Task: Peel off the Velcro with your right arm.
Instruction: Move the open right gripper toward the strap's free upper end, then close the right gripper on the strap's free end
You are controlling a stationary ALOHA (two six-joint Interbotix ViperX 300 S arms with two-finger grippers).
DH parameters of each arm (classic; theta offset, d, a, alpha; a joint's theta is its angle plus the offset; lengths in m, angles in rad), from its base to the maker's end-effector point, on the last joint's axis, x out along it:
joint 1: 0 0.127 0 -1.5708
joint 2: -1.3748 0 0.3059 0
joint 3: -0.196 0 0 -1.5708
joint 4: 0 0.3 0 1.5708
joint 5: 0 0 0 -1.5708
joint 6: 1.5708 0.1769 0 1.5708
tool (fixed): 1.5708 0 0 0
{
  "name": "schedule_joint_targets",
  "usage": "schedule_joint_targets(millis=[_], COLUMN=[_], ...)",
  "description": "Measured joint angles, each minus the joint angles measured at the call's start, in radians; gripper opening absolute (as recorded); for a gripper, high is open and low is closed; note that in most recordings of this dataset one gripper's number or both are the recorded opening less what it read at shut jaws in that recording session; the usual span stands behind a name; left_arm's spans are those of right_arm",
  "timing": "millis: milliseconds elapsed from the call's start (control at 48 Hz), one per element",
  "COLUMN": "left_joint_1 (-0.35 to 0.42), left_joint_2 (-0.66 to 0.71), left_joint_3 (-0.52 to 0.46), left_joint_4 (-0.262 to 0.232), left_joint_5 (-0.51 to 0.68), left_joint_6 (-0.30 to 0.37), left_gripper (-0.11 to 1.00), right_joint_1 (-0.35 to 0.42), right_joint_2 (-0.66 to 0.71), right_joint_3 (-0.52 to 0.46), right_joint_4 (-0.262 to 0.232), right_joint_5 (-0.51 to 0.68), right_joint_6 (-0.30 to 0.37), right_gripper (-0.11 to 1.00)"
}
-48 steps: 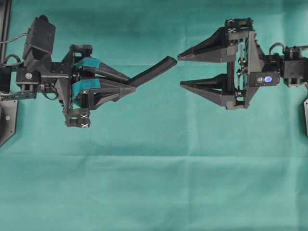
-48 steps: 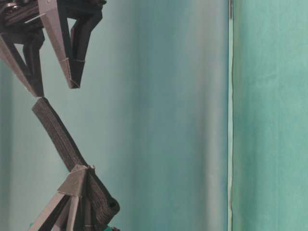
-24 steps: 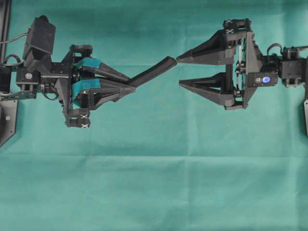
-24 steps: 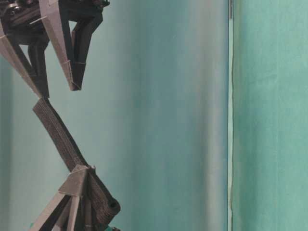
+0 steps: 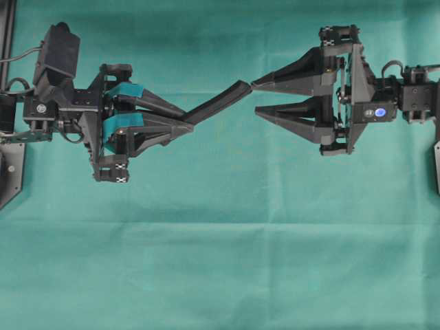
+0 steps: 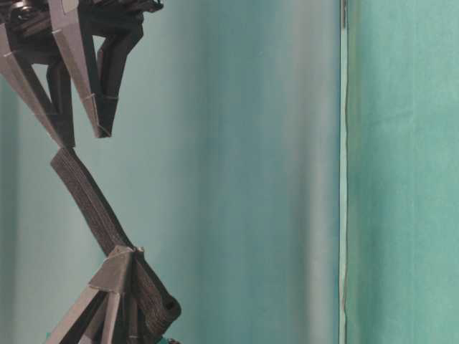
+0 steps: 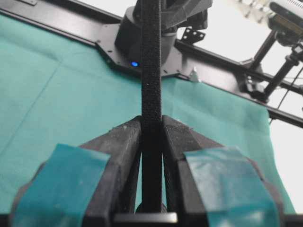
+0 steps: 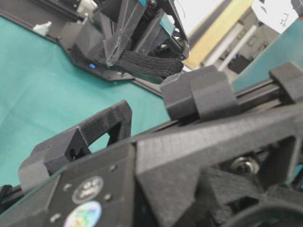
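Surface: covered w/ green cloth, both arms held above it.

Left arm: at left of overhead view, teal tape on its fingers. Left end effector pressed together, pinching one end of the Velcro; left wrist view shows the strip clamped between both fingers and running straight out from them.

Right arm: at right of overhead view, blue light lit on the wrist. Right end effector partly spread, fingers not meeting, nothing between them. Upper fingertip sits at the strip's free end; contact vs. just beside cannot be told. Lower fingertip is apart from the strip.

Velcro: black strip, off the surface, slanting up-right from left end effector toward right one in overhead view. Table-level view shows it slightly bowed, free end just beside one right fingertip.
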Motion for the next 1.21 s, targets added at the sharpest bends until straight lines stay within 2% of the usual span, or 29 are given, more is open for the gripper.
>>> schedule_joint_targets(millis=[333,1207], left_joint_1=[0.000,0.000], left_joint_2=[0.000,0.000], left_joint_3=[0.000,0.002], left_joint_4=[0.000,0.000], left_joint_5=[0.000,0.017], left_joint_6=[0.000,0.000], left_gripper=[0.11,0.11], right_joint_1=[0.000,0.014], right_joint_2=[0.000,0.021], right_joint_3=[0.000,0.000], right_joint_4=[0.000,0.002], right_joint_5=[0.000,0.000], right_joint_6=[-0.002,0.011], right_gripper=[0.35,0.35])
